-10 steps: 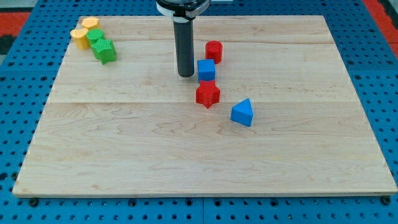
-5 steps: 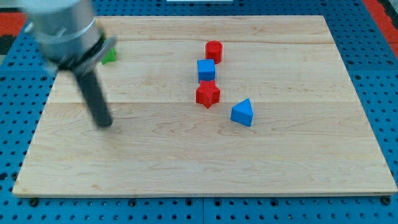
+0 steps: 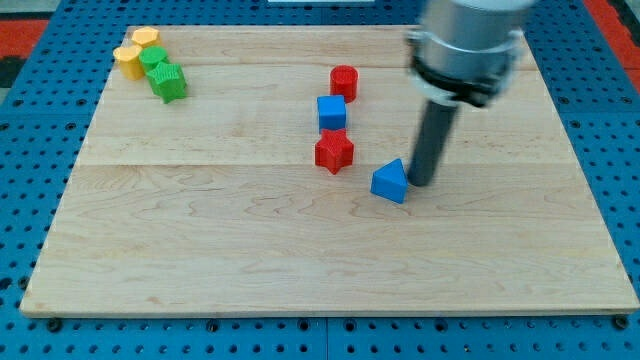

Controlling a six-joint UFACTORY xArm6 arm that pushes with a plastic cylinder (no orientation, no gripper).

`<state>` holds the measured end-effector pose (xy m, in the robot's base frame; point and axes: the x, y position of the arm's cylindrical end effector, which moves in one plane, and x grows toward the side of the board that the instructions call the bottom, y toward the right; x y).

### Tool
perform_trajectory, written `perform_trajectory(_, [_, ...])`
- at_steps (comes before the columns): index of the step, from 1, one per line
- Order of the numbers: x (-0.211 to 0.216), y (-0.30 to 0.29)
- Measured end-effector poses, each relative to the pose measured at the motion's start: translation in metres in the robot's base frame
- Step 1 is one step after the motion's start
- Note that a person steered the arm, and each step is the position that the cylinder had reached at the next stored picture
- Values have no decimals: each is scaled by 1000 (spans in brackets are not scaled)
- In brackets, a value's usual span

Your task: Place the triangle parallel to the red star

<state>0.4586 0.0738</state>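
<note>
A blue triangle point(image 3: 389, 181) lies on the wooden board point(image 3: 250, 250), right of centre. A red star point(image 3: 334, 151) sits just to its upper left, a small gap apart. My tip point(image 3: 419, 182) stands right beside the triangle's right edge, touching or nearly touching it. A blue cube point(image 3: 331, 112) sits directly above the star, and a red cylinder point(image 3: 344, 82) above that.
At the board's top left is a cluster: two yellow blocks point(image 3: 134, 54) and two green blocks point(image 3: 163, 76). The board lies on a blue pegboard surface point(image 3: 30, 180).
My tip swept from the board's left side across to the right and now stands at the blue triangle's right edge. The blocks have not visibly moved.
</note>
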Motion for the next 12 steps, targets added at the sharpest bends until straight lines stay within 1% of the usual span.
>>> perform_trajectory(1, [13, -84])
perform_trajectory(2, [57, -94])
perform_trajectory(3, [95, -78])
perform_trajectory(4, [112, -152])
perform_trajectory(5, [47, -151])
perform_trajectory(6, [26, -154])
perform_trajectory(7, [79, -142])
perform_trajectory(8, [60, -69])
perform_trajectory(9, [31, -99])
perform_trajectory(10, [19, -162])
perform_trajectory(11, [13, -166])
perform_trajectory(12, [19, -240])
